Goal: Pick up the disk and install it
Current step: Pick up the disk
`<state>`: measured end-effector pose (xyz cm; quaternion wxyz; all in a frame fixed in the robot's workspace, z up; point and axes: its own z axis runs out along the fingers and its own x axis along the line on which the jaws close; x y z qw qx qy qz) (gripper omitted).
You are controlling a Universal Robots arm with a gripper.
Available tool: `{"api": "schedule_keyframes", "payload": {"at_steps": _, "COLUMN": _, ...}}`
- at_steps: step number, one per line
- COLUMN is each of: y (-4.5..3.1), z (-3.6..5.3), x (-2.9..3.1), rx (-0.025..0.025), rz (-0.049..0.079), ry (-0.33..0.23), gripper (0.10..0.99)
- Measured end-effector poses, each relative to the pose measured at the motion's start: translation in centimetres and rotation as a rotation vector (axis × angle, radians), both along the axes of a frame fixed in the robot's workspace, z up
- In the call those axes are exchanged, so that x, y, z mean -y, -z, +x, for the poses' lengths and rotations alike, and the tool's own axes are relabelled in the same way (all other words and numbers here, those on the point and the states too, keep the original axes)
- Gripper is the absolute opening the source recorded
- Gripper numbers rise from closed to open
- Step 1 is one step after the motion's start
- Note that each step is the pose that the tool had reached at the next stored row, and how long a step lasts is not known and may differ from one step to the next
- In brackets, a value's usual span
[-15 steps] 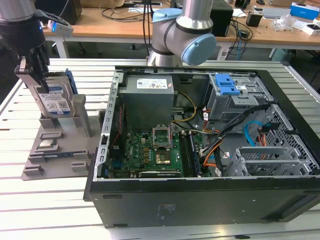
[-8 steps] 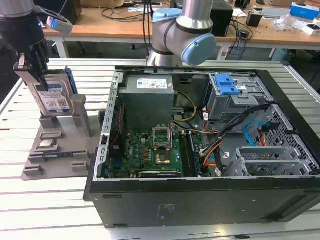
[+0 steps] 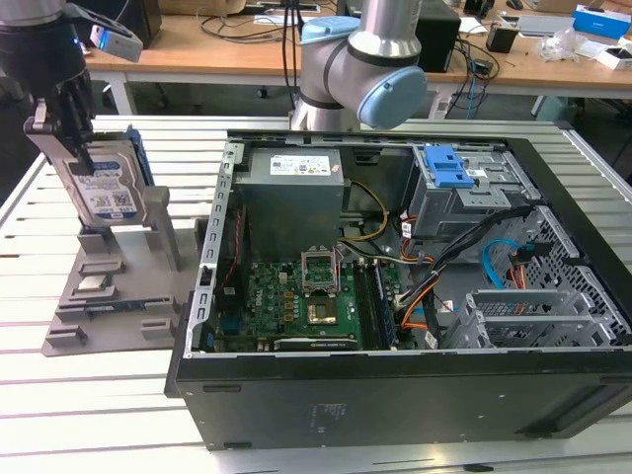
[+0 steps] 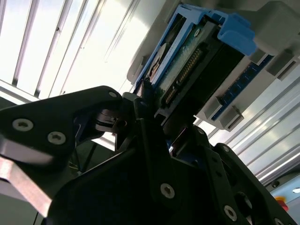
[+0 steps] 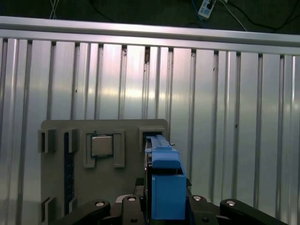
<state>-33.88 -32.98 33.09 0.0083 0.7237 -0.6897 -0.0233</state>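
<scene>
Exterior view: the claw [image 3: 81, 148] pinches the disk [image 3: 107, 193] by its upper edge, holding it upright and slightly tilted over the grey holder [image 3: 109, 296]. The holder lies on the slatted desk [image 3: 59, 415], beside the open computer case [image 3: 296, 395]. Whether the disk's lower edge touches the holder cannot be told.
</scene>
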Motion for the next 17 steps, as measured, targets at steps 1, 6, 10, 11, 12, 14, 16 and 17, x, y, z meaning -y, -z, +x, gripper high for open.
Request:
{"api": "schedule_keyframes", "payload": {"at_steps": 1, "y": -0.08, "z": 0.00, "x": -0.01, "rx": 0.0000, "rz": 0.000, "ry": 0.000, "gripper": 0.365}}
{"api": "schedule_keyframes", "payload": {"at_steps": 6, "y": -0.66, "z": 0.03, "x": -0.11, "rx": 0.0000, "rz": 0.000, "ry": 0.000, "gripper": 0.365}}
{"api": "schedule_keyframes", "payload": {"at_steps": 10, "y": -1.01, "z": 0.05, "x": -0.17, "rx": 0.0000, "rz": 0.000, "ry": 0.000, "gripper": 0.365}}
{"api": "schedule_keyframes", "payload": {"at_steps": 11, "y": -1.09, "z": 0.05, "x": -0.18, "rx": 0.0000, "rz": 0.000, "ry": 0.000, "gripper": 0.365}}
{"api": "schedule_keyframes", "payload": {"at_steps": 12, "y": -1.21, "z": 0.05, "x": -0.19, "rx": 0.0000, "rz": 0.000, "ry": 0.000, "gripper": 0.365}}
{"api": "schedule_keyframes", "payload": {"at_steps": 14, "y": -1.40, "z": 0.06, "x": -0.21, "rx": 0.0000, "rz": 0.000, "ry": 0.000, "gripper": 0.365}}
{"api": "schedule_keyframes", "payload": {"at_steps": 16, "y": -1.56, "z": 0.06, "x": -0.23, "rx": 0.0000, "rz": 0.000, "ry": 0.000, "gripper": 0.365}}
{"api": "schedule_keyframes", "payload": {"at_steps": 17, "y": -1.64, "z": 0.07, "x": -0.24, "rx": 0.0000, "rz": 0.000, "ry": 0.000, "gripper": 0.365}}
